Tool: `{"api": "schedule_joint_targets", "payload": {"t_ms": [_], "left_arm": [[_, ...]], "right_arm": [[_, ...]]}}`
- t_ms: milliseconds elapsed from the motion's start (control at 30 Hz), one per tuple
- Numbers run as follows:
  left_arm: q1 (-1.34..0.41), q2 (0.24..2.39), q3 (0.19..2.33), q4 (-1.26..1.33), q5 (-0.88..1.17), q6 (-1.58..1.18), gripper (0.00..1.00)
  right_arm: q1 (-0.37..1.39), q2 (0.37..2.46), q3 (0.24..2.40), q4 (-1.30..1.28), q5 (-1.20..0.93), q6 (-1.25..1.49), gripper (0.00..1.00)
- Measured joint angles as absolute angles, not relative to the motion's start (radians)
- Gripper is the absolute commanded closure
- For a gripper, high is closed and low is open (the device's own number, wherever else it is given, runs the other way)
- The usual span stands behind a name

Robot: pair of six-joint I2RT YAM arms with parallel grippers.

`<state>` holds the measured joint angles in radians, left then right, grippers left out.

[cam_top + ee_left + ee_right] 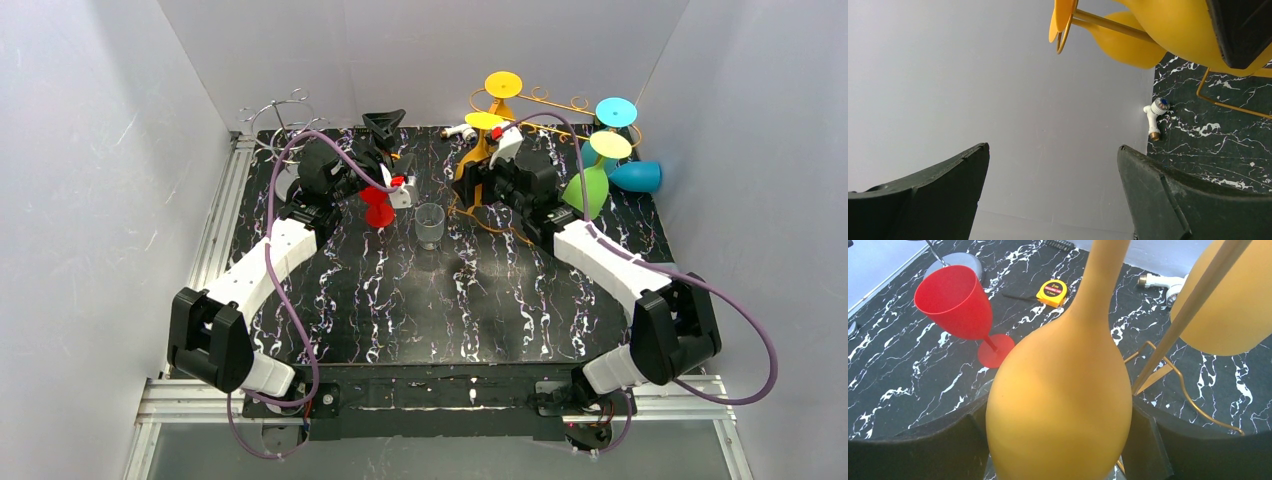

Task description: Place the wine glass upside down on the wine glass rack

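1. The right gripper (1055,445) is clamped on the bowl of an orange-yellow plastic wine glass (1063,380), with a black finger pressed to each side.
2. That glass is upside down with its stem pointing up. It sits within the gold wire wine glass rack (1176,330), toward the far right corner of the black marble-patterned table (400,310). Whether its foot sits on a rail cannot be told.
3. The left gripper (1053,165) stands wide with nothing between its fingers, raised near the table's far edge and facing the grey back wall (948,75).
4. A red plastic wine glass (378,208) stands upright left of centre, with a clear tumbler (430,225) near its right.
5. A yellow tape measure (1052,292) and a white pipe fitting (1154,117) lie near the far edge.
6. A green wine glass (587,190) hangs at the rack's right side.
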<state>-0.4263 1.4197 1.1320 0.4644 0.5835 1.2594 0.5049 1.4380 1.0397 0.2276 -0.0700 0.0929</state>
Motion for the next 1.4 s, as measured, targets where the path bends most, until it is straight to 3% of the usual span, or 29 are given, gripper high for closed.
{"api": "schedule_joint_targets", "payload": {"t_ms": [733,900,1000,1033,1067,1400], "left_arm": [[-0.426,1.420,1.132,0.464,0.583,1.260,0.01],[-0.426,1.420,1.132,0.464,0.583,1.260,0.01],[-0.426,1.420,1.132,0.464,0.583,1.260,0.01],[-0.424,1.420,1.132,0.464,0.583,1.260,0.01],[-0.424,1.420,1.132,0.464,0.583,1.260,0.01],[-0.424,1.420,1.132,0.464,0.584,1.264,0.01]], "right_arm": [[0.485,1.467,1.068,0.227,-0.030,0.064,0.49],[0.464,1.476,1.072,0.228,-0.033,0.068,0.43],[0.464,1.489,1.074,0.244,-0.033,0.075,0.29],[0.464,1.491,1.073,0.248,-0.033,0.078,0.20],[0.464,1.491,1.074,0.250,-0.033,0.083,0.02],[0.465,1.489,1.069,0.240,-0.022,0.133,0.02]]}}
